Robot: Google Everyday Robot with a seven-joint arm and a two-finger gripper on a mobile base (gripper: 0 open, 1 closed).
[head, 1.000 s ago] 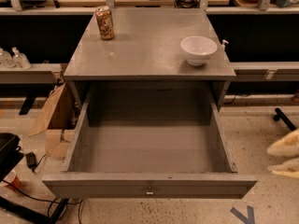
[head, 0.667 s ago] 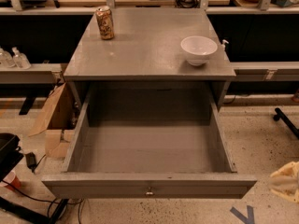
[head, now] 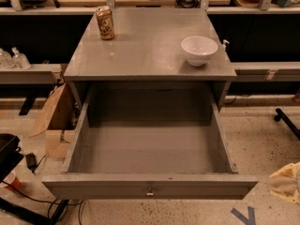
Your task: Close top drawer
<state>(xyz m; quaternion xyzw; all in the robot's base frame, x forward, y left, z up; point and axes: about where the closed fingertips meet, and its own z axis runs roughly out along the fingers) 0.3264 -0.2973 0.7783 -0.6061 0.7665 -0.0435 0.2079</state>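
Observation:
The top drawer (head: 150,187) of the grey cabinet is pulled far out toward me. Its inside is bare, and its flat front carries a small metal knob (head: 150,191) at the centre. My gripper (head: 286,183) shows only as a pale, cream-coloured shape at the right edge of the view. It is low over the floor, to the right of the drawer's front right corner and apart from it. No other drawer fronts show.
On the cabinet top (head: 145,50) stand a drink can (head: 105,23) at the back left and a white bowl (head: 199,49) at the right. A cardboard box (head: 54,121) sits left of the cabinet. Black gear with cables (head: 9,156) lies lower left, and a black bar (head: 287,123) on the floor at right.
My gripper has dropped lower along the right edge of the view, and less of it shows. The drawer, can and bowl have not moved.

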